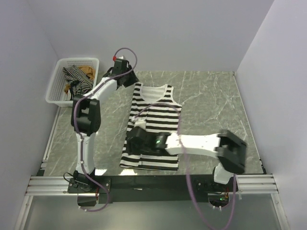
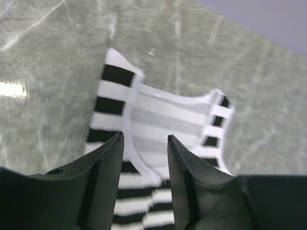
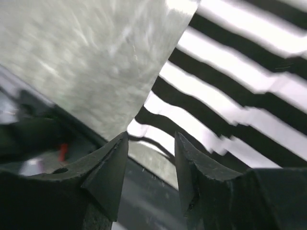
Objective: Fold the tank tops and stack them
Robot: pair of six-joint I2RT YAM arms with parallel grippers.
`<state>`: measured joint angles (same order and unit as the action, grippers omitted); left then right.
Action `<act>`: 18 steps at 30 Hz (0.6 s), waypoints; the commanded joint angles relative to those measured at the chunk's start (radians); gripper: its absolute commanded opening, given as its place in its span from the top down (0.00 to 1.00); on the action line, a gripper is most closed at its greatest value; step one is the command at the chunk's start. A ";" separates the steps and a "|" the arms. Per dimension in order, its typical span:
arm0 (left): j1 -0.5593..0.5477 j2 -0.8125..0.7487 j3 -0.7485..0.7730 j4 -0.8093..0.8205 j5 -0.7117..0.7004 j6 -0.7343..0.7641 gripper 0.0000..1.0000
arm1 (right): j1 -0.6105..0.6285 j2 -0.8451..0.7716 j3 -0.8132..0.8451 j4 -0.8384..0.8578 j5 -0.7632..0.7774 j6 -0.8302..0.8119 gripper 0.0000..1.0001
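Top view: the black-and-white striped tank top [image 1: 153, 120] lies flat on the bench [image 1: 216, 100], with its neckline away from the arm bases and its hem toward the near edge. The left arm [image 1: 86, 115] stretches far forward, and the left tool [image 1: 127, 76] sits at the top's left shoulder strap. The right arm [image 1: 201, 143] folds low across to the left, with the right tool [image 1: 134, 139] over the top's left edge near the hem. A white basket [image 1: 53, 88] at the far left holds a thin-striped top [image 1: 74, 76] and a tan-brown top [image 1: 87, 71].

Left wrist view: the fingers [image 2: 108, 167] stand well apart with nothing between them. The strap and neckline lie just beyond the tips.

Right wrist view: the fingers [image 3: 108, 172] are parted and grip nothing. The striped fabric's side edge runs past the tips, with bare bench to its left. We cannot tell whether the tips touch the cloth.
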<state>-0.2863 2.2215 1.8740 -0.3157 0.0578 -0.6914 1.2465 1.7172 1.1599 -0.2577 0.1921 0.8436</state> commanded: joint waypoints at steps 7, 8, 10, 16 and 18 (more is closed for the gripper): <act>-0.121 -0.393 -0.263 0.092 -0.055 -0.100 0.59 | -0.537 -0.370 -0.190 -0.101 -0.011 -0.075 0.52; -0.140 -0.433 -0.326 0.095 -0.055 -0.120 0.60 | -0.643 -0.364 -0.177 -0.101 -0.022 -0.107 0.53; -0.200 -0.482 -0.406 0.134 -0.075 -0.157 0.62 | -0.729 -0.319 -0.163 -0.091 -0.045 -0.132 0.53; -0.396 -0.646 -0.675 0.197 -0.084 -0.210 0.65 | -0.967 -0.072 -0.019 -0.057 -0.183 -0.225 0.60; -0.444 -0.690 -0.726 0.217 -0.079 -0.227 0.66 | -0.986 0.014 0.041 -0.060 -0.189 -0.247 0.61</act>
<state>-0.6792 1.6173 1.2030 -0.1589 -0.0074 -0.8677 0.2913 1.6512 1.1160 -0.3271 0.0731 0.6659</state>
